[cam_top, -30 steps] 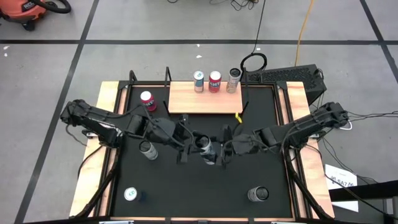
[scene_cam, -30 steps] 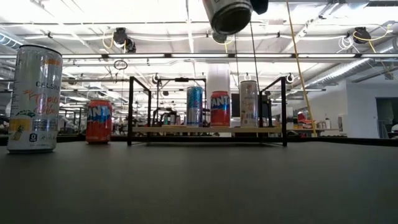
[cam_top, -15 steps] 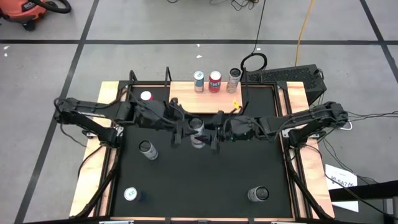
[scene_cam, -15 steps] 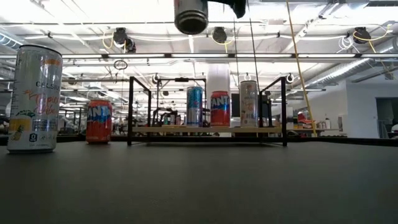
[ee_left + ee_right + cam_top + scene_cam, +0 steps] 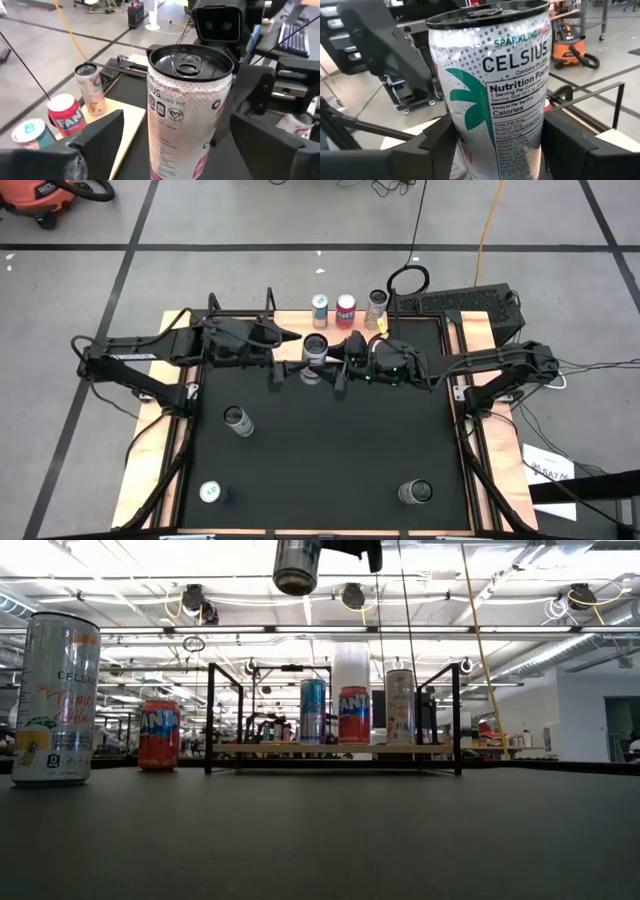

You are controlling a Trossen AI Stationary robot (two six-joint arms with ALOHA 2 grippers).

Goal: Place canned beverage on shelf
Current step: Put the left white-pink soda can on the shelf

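Standing three cans on the shelf (image 5: pixel 300 340) — right hand (image 5: pixel 335 370) grips a Celsius can (image 5: pixel 314 358).

Three cans (image 5: pixel 346 310) stand on the shelf (image 5: pixel 290 330) (right half); another can (image 5: pixel 314 356) hangs above its front.

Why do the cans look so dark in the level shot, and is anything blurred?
Low view: bright ceiling lights behind backlight the shelf cans. Left wrist view: the near fingers are soft, the can sharp. Right wrist view: the can's label is crisp, the room behind less so.
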